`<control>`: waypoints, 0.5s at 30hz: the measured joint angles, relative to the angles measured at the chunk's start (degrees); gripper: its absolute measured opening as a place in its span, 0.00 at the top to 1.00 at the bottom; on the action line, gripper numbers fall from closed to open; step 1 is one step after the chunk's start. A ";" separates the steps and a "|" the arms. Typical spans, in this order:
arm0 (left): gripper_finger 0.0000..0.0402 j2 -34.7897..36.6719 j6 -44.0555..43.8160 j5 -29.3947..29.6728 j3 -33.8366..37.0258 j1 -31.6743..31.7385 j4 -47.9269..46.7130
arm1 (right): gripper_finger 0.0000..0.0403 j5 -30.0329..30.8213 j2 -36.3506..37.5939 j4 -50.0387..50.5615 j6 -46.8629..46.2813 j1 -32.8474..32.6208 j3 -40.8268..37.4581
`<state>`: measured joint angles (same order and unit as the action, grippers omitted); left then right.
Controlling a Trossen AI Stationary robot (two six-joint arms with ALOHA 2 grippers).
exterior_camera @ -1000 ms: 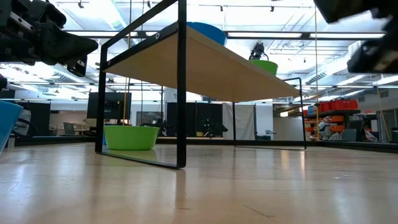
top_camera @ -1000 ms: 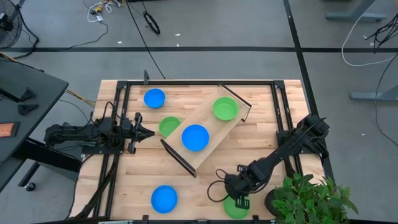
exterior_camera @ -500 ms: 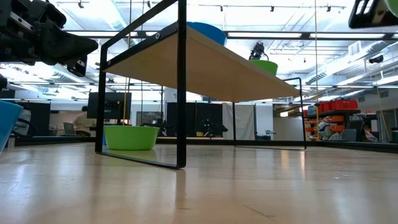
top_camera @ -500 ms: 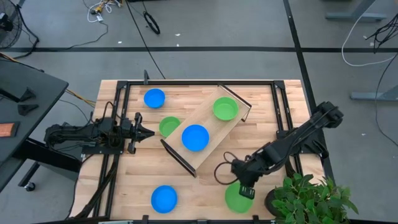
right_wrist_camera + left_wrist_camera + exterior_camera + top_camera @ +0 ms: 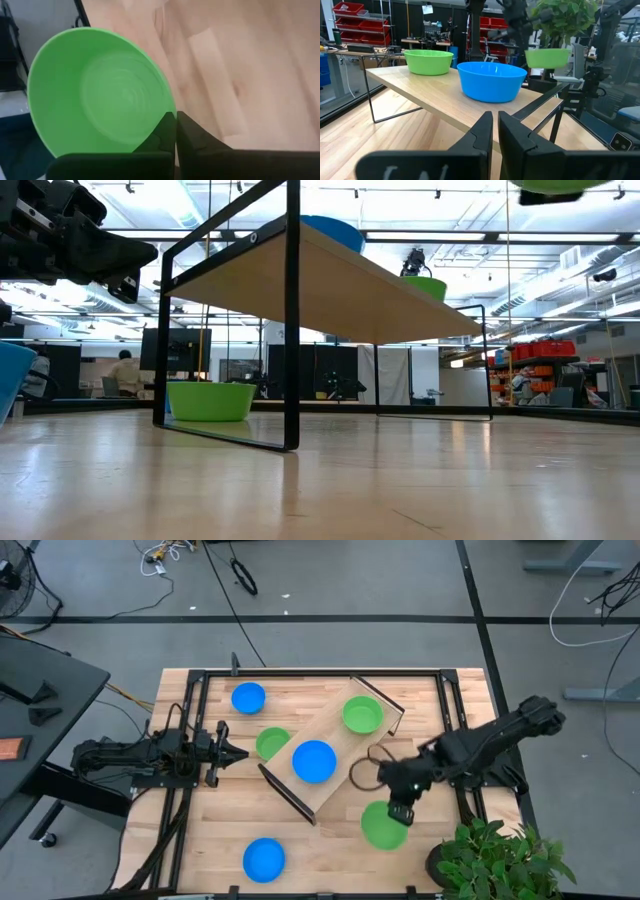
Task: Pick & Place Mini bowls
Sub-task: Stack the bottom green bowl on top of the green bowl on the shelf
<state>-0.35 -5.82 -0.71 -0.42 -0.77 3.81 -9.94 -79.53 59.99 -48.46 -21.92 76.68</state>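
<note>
Right gripper (image 5: 399, 813) has its fingers (image 5: 165, 131) clamped on the rim of a green bowl (image 5: 384, 826), which hangs lifted off the counter (image 5: 330, 850), clear in the low view (image 5: 545, 185) at the top edge. The bowl sits just past the fingertips, on the near side of the tray (image 5: 335, 755); the tray's near long edge is close beside the right gripper.

Left gripper (image 5: 232, 752) waits at the counter's left side, fingers (image 5: 482, 131) together and empty, pointing at the tray.

Out from there: on the tray, a blue bowl (image 5: 314, 761) sits nearest the left fingers, a second green bowl (image 5: 362, 715) toward the far end. Off the tray on the counter: a third green bowl (image 5: 271, 744) just ahead of the left fingers, a small blue bowl (image 5: 248, 698) at the far left, and another blue one (image 5: 264, 860) at the near edge.

Progress, as a judgement: two bowls placed on the tray, one in transit, three left on the counter. Roughly halfway if the tray is the goal. Next probably calls for carrying the held bowl over the tray and letting go.
</note>
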 joint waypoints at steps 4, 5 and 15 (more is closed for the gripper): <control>0.92 -0.01 0.00 -0.01 0.00 0.00 0.01 | 1.00 0.03 0.16 2.14 3.33 3.85 4.39; 0.92 -0.01 0.00 0.00 0.01 0.00 0.00 | 1.00 0.03 0.16 2.78 3.71 4.75 5.51; 0.92 -0.01 0.02 -0.02 -0.01 -0.01 0.00 | 1.00 0.01 0.16 8.52 10.30 12.73 17.38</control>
<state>-0.35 -5.81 -0.73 -0.42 -0.78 3.81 -9.93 -79.37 68.51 -38.16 -9.20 94.06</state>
